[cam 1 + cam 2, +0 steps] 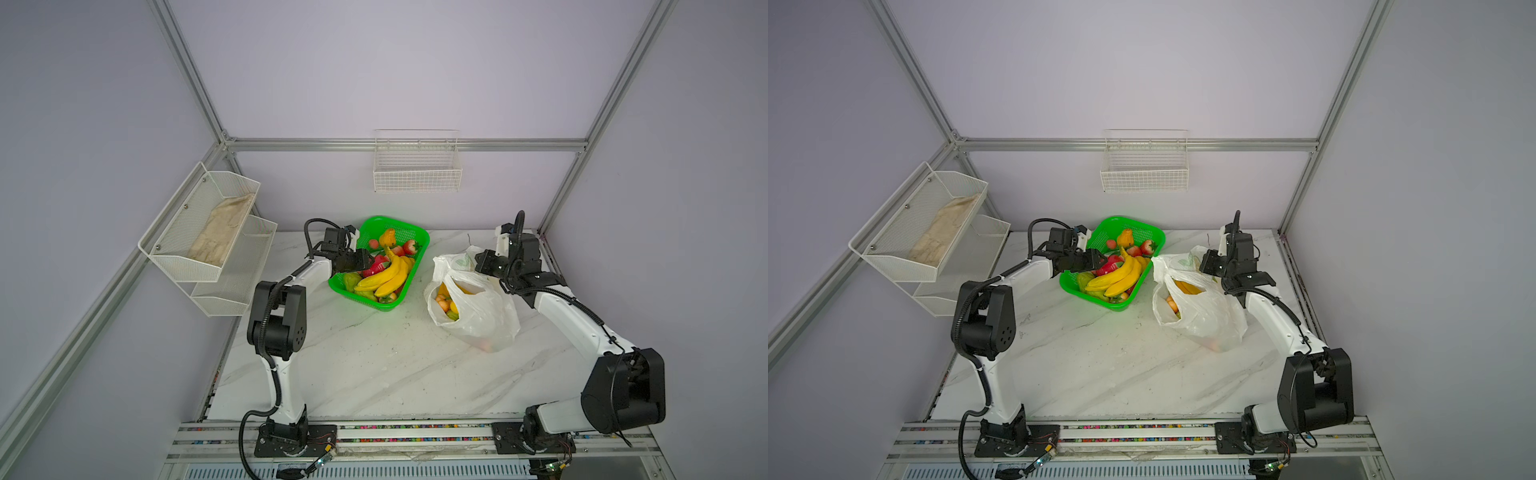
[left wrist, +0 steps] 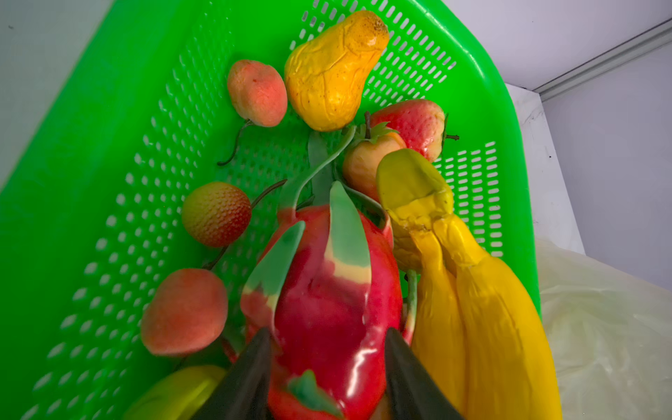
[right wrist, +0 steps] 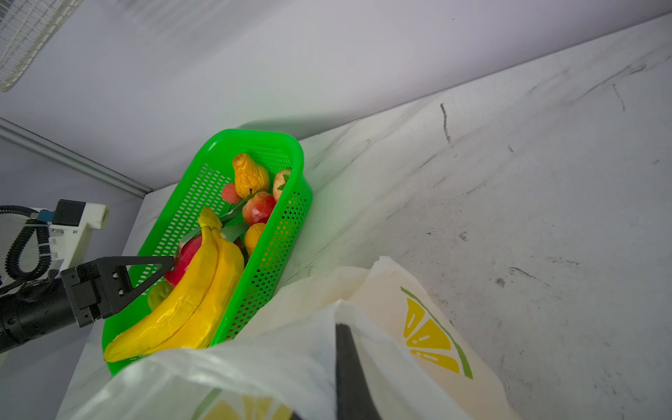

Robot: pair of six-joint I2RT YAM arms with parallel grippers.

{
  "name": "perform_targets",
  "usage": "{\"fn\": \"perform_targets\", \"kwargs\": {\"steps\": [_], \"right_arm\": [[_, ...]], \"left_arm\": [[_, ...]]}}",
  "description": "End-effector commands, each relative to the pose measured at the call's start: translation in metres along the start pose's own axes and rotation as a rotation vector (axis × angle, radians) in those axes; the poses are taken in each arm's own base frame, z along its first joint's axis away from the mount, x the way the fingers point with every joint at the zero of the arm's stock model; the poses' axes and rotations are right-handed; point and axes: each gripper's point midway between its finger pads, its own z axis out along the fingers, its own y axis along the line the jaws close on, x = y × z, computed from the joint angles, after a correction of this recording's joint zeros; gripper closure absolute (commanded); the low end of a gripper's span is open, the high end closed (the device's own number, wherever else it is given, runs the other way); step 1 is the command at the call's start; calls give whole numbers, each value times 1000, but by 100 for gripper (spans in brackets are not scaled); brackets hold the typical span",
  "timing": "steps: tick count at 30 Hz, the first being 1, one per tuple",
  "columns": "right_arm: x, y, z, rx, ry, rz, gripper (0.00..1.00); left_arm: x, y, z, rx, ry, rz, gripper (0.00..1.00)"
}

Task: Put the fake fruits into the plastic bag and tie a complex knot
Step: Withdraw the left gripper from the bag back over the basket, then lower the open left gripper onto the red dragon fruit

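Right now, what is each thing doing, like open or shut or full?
left gripper: jaws astride the dragon fruit, grip unclear.
right gripper: shut on the plastic bag.
plastic bag: mouth open, untied, some fruit inside.
dragon fruit: lying in the green basket.
green basket: upright, partly full.

You have a bright green mesh basket (image 1: 374, 304) standing toward the back of the white marble desk (image 1: 374, 365). A white wire basket (image 1: 417, 174) hangs on the back wall. On the left wall, a two-tier white mesh rack (image 1: 183, 224) holds a beige cloth (image 1: 222, 235) in its upper tier.
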Motion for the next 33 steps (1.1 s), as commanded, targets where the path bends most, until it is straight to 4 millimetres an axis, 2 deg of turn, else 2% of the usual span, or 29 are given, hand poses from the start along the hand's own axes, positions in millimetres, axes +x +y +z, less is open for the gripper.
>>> {"fn": "perform_targets", "kwargs": {"steps": [1,8,13,15,22,30,33], "right_arm": [[-8,-1,-2,13,-23,8,100],[-5,-3,-4,19,-18,6,100],[-5,-2,-4,13,-21,6,100],[-4,-2,-4,12,-16,4,100],[-3,-1,-3,4,-16,5,100],[0,-4,0,14,-8,2,100],[-1,-4,1,16,-7,0,100]], "left_arm": [[-33,-19,-13,64,-65,41,59],[-33,-17,-13,58,-67,29,80],[-43,-21,-23,56,-101,42,92],[-48,-23,-28,59,-119,48,100],[-58,-26,-51,43,-198,67,100],[-46,-15,-61,9,-216,72,100],[-35,-13,-61,-2,-172,93,73]]}}
